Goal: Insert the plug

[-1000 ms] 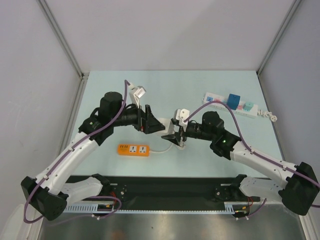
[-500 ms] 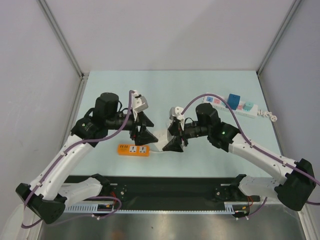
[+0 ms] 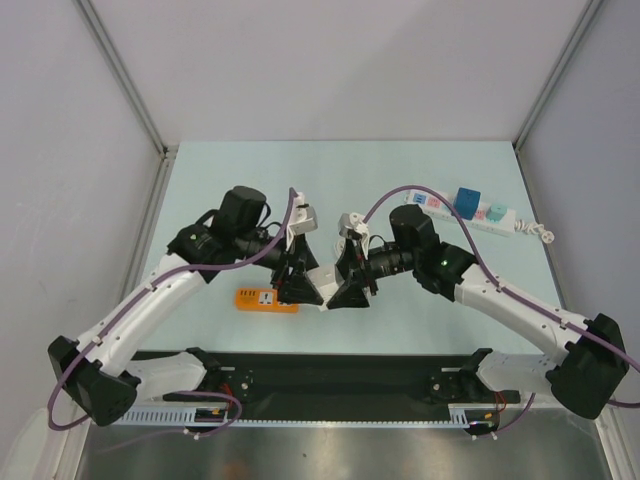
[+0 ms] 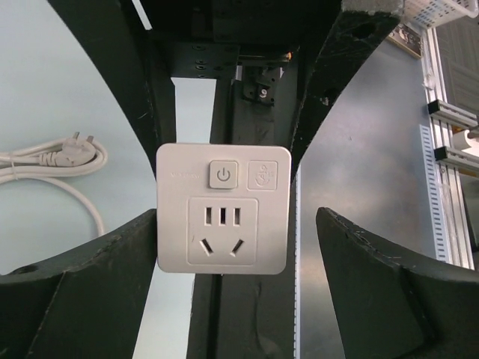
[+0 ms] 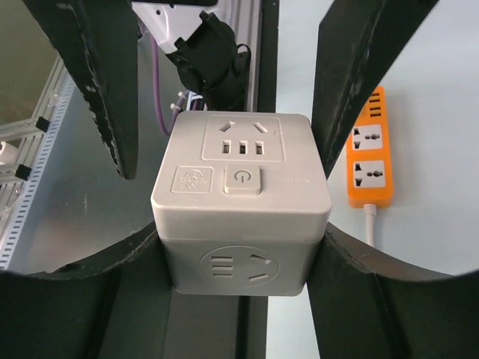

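A pale table. Mid-table, the right gripper clamps a white socket cube; the left gripper stands wide about the cube's face, with a gap on one side. Far right, a white power strip carries a teal block and a blue one — well apart from both grippers. An orange strip shows empty sockets. The plug looks rigid, light and smooth — likely best pinched across opposite flat sides.
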Tool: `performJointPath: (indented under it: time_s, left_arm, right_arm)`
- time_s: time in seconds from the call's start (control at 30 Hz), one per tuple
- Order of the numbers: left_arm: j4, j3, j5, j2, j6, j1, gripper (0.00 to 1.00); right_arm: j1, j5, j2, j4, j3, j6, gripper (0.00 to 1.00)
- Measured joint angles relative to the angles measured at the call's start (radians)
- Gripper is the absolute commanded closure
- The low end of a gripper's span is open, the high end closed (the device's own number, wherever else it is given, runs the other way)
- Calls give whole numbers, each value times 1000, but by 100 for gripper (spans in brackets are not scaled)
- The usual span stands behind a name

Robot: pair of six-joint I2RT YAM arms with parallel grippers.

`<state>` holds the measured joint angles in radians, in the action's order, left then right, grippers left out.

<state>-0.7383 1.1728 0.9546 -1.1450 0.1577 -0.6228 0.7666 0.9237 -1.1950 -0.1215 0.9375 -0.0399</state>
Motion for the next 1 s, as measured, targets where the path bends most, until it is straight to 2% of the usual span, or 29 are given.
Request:
performJointPath:
  time_s: [0.2, 0.3, 0.33, 0.37, 0.4, 0.5, 0.53, 0.63, 0.7, 0.77, 0.9, 1.0]
  left_arm:
    - [-8, 0, -7, -46, 1, -27, 19]
    - [-11, 0, -6, -72, 0, -32, 37]
    - [-11, 0, -6, -75, 2, -34, 55]
    - [-13, 0, -8, -76, 5, -35, 63]
    - [-10, 1, -6, -76, 15, -36, 77]
    - [-13, 1, -12, -77, 16, -36, 94]
    - [-11, 1, -12, -77, 15, -36, 100]
    - [35, -18, -24, -66, -24, -35, 100]
    - [113, -56, -32, -44, -82, -35, 100]
    - [192, -100, -31, -18, -132, -36, 99]
    - [374, -191, -18, 23, -264, -45, 100]
    - [512, -245, -32, 47, -379, -45, 100]
  right_arm:
    - [0, 10, 0, 7, 0, 18, 100]
    - [0, 15, 0, 7, 0, 22, 100]
    - [0, 13, 0, 2, 0, 26, 100]
    - [-3, 6, -1, -8, 0, 39, 95]
    - [-5, 6, -2, -9, 0, 41, 83]
    - [-4, -6, -2, -13, 0, 51, 43]
    - [-4, -7, -2, -13, 0, 54, 27]
    - [-4, -11, 12, -13, 0, 79, 14]
    - [-4, -24, 32, -7, -10, 96, 13]
    - [-5, -47, 65, 21, -40, 122, 13]
    - [-18, -91, 146, 91, -115, 198, 22]
    - [-53, -130, 184, 161, -136, 257, 21]
